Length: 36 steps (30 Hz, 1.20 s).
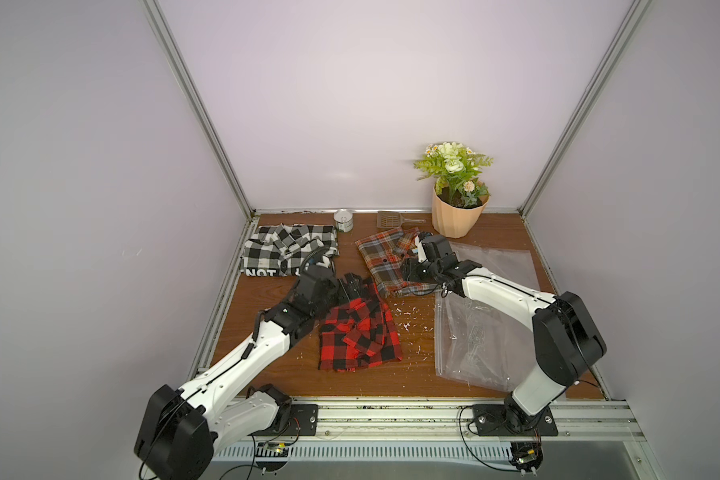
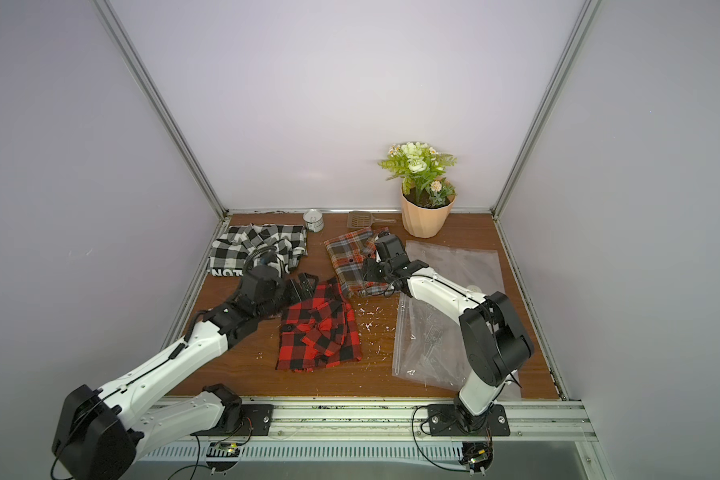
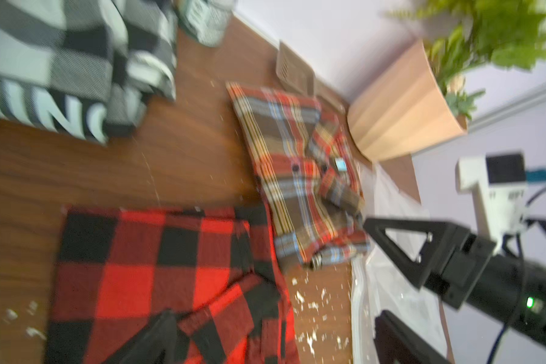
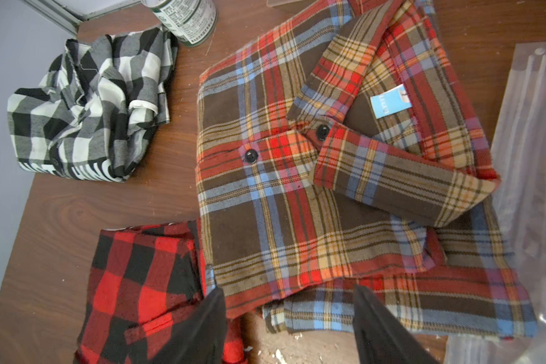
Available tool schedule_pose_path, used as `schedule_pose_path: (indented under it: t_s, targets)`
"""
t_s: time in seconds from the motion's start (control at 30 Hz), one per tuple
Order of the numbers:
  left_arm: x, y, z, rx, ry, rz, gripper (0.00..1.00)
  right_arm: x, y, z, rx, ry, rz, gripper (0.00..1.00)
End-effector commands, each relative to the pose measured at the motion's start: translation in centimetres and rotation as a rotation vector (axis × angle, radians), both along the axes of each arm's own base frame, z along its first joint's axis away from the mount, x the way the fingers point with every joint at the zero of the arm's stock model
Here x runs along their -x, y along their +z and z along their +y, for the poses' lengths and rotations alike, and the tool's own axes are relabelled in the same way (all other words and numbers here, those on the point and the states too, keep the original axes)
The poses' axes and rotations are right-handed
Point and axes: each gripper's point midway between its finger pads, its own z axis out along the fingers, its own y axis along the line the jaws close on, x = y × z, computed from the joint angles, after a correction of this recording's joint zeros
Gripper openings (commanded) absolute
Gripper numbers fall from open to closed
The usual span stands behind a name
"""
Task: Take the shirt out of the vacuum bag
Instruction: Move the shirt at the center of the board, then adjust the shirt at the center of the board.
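Three folded shirts lie on the wooden table, all outside the vacuum bag (image 1: 474, 345) (image 2: 429, 345), which is spread flat and see-through at the right under my right arm. Its white valve (image 2: 472, 287) peeks out beside the arm. My left gripper (image 1: 352, 286) (image 3: 278, 337) is open over the far edge of the red-and-black check shirt (image 1: 358, 332) (image 3: 139, 268), holding nothing. My right gripper (image 1: 408, 270) (image 4: 290, 327) is open just above the near edge of the brown-orange plaid shirt (image 1: 385, 257) (image 4: 281, 189), also holding nothing. A black-and-white check shirt (image 1: 287, 249) lies at the back left.
A potted plant (image 1: 458, 216), a tin can (image 1: 344, 220) and a brown scoop (image 1: 389, 219) stand along the back wall. White crumbs (image 1: 408, 320) are scattered between the red shirt and the bag. Metal frame rails border the table.
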Motion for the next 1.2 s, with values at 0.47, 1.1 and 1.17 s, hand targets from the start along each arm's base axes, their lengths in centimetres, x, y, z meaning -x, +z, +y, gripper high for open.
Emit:
schedule_pose_path:
  t_s: [0.47,1.1,1.17]
  targets:
    - [-19.1,-8.9,11.5,-0.452,0.130,0.147,0.86,1.6,-0.2,0.4,-0.060,0.054,0.019,0.67]
    - [-19.7,-14.0,5.8,-0.423,-0.010,0.177,0.82,2.4,0.4,-1.1,-0.066,0.000,-0.004,0.68]
    - [-19.6,-12.0,5.9,-0.417,0.000,0.144,0.84,2.4,0.9,-1.2,-0.067,0.000,-0.017,0.68]
